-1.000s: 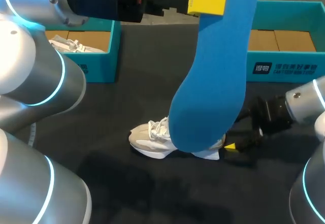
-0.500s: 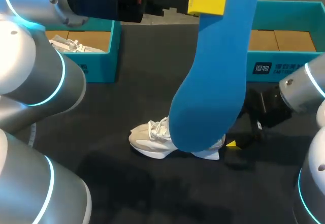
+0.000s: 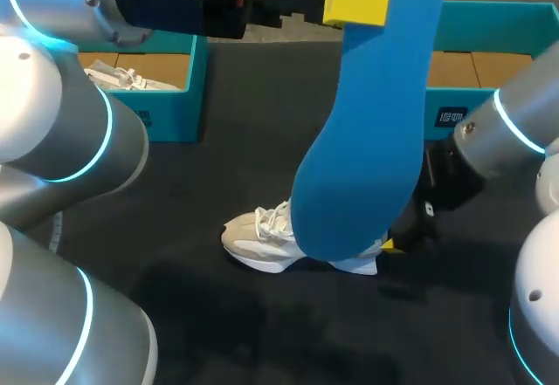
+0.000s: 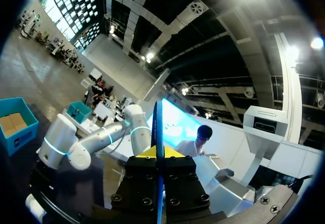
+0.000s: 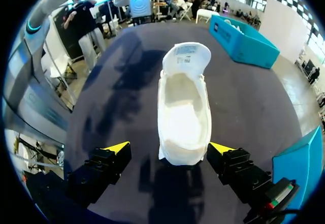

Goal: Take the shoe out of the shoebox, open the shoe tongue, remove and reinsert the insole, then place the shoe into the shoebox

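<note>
- Basically, table (image 3: 218, 167): dark matte cloth. I'd expect enough grip that the shoe won't skate when nudged. The shoe stands well apart from both boxes, so side approaches look workable.
- Left shoebox (image 3: 175, 106) and right shoebox (image 3: 476, 20): teal, open-topped, at the far side of the table. The walls are card and will likely flex if bumped. Something white lies in the left one; can't tell what.
- Shoe (image 5: 184, 112): white trainer, upright on its sole mid-table, with the tongue laid forward and the footbed bare.
  - Probably light, with a soft upper and a stiffer heel cup and sole.
  - Best hold, I'd say, is across the heel counter or the midfoot sidewalls. Pinching the collar alone would likely crush it.
- Insole (image 3: 367, 140): blue, thin, held high above the table by its upper part.
  - Its lower end hangs in front of the shoe in the head view.
  - Looks very light and floppy.
  - Reinsertion likely needs the toe end fed in first with the shoe braced.
- Left gripper (image 4: 158, 155): clamped flat on the insole, which shows edge-on between its fingers.
- Right gripper (image 5: 169, 149): spread wide and holding nothing. It straddles the heel, one finger just beside the heel wall and the other apart from it.
</note>
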`<state>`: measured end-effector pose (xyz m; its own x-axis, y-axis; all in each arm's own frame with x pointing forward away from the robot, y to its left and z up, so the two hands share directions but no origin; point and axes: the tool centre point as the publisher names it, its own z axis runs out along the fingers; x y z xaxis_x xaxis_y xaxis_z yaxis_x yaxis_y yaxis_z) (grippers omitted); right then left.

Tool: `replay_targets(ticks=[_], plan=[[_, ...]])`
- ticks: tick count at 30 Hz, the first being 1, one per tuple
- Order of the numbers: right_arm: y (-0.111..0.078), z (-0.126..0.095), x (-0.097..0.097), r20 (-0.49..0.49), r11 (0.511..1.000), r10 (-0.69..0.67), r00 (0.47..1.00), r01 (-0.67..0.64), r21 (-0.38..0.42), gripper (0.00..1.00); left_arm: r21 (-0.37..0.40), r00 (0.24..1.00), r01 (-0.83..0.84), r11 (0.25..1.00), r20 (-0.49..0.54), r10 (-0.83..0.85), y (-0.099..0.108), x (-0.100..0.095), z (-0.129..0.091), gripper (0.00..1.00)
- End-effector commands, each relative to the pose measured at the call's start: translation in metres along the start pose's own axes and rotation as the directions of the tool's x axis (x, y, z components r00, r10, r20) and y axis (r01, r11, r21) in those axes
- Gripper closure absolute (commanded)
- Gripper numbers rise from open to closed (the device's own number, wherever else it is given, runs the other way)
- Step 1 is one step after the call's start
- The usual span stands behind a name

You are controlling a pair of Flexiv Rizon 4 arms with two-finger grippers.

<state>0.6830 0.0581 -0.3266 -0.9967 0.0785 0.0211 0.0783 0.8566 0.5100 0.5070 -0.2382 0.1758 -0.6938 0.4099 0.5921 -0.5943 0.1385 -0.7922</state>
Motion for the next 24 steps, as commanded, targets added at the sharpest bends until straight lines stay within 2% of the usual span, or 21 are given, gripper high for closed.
replay_targets(ticks=[1,8,12,14,24], plan=[[0.006,-0.001,0.000,-0.003,0.987,0.011,1.000,-0.010,0.158,0.00,0.020,1.000,0.001,1.000,0.004,-0.001,0.005,0.004,0.007,1.00],[0.015,0.006,-0.005,-0.010,0.964,0.019,1.000,-0.016,0.264,0.00,0.020,1.000,0.001,1.000,0.004,-0.001,0.005,0.004,0.007,1.00],[0.019,0.005,-0.013,0.003,0.958,0.014,1.000,-0.015,0.288,0.00,0.020,1.000,0.001,1.000,0.004,-0.001,0.005,0.004,0.007,1.00],[0.021,0.005,-0.017,0.016,0.937,0.023,1.000,-0.027,0.348,0.00,0.020,1.000,0.001,1.000,0.004,-0.001,0.005,0.004,0.007,1.00],[0.015,0.006,-0.027,0.036,0.915,0.039,0.999,-0.051,0.401,0.00,0.020,1.000,0.001,1.000,0.004,-0.001,0.005,0.004,0.007,1.00]])
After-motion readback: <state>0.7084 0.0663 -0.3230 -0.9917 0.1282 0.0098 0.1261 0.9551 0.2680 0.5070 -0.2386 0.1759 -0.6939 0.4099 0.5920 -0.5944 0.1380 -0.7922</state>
